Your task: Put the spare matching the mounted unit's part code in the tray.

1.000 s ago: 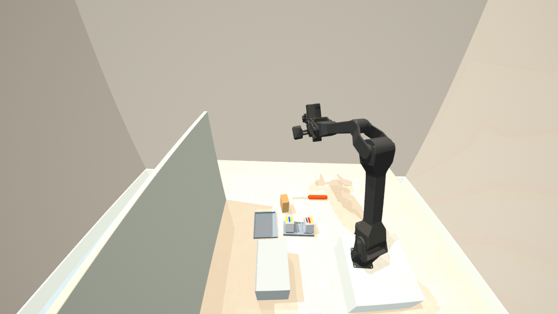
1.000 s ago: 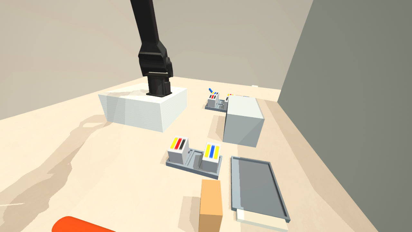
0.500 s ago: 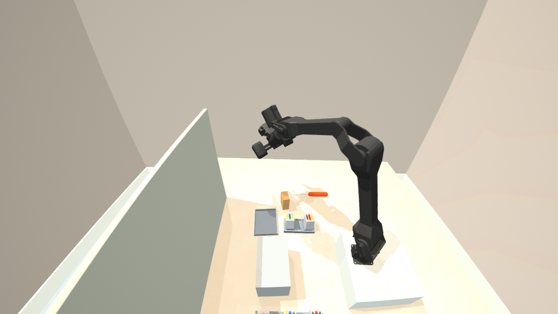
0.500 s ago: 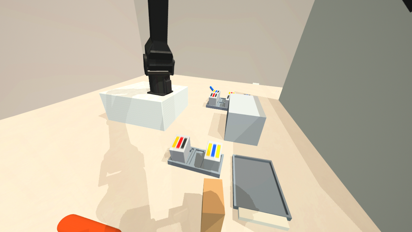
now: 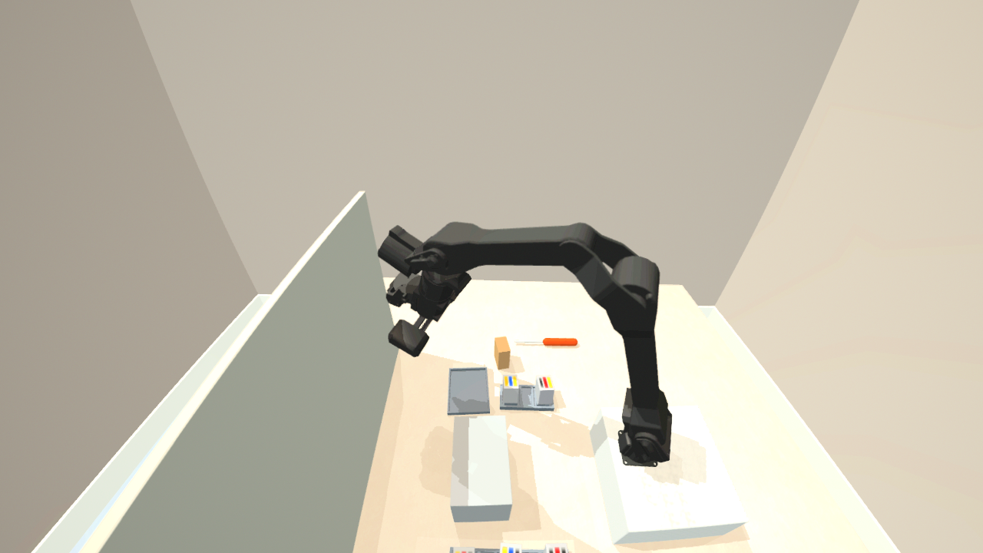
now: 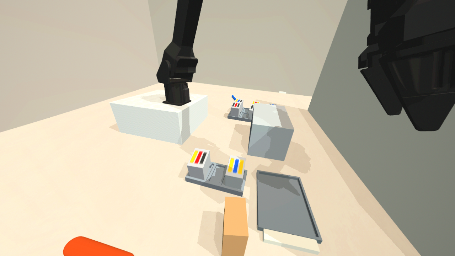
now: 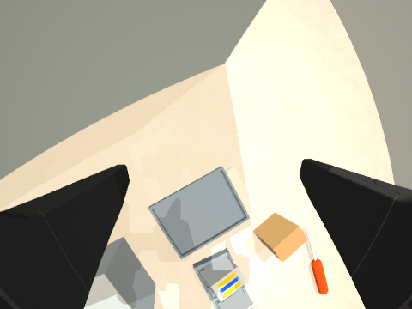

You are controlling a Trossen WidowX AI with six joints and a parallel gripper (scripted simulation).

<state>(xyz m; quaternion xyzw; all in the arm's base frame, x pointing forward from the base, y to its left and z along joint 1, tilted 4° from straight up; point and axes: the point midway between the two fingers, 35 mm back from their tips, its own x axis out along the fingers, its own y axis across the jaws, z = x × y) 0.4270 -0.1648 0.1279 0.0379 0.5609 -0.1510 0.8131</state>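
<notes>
My gripper is open and empty, high beside the green-grey panel, pointing down. In the wrist view the grey tray lies between and beyond its fingers; the tray is empty. Beside it a grey rack holds a yellow-blue-yellow striped spare and a yellow-red-black one. A far rack holds a black-red-black spare and others, partly hidden. I cannot make out the mounted unit or its printed back.
A big grey box stands between tray and far rack. An orange block and a red-handled screwdriver lie nearby. The tall panel borders the tray side. The arm's base stands on a white box.
</notes>
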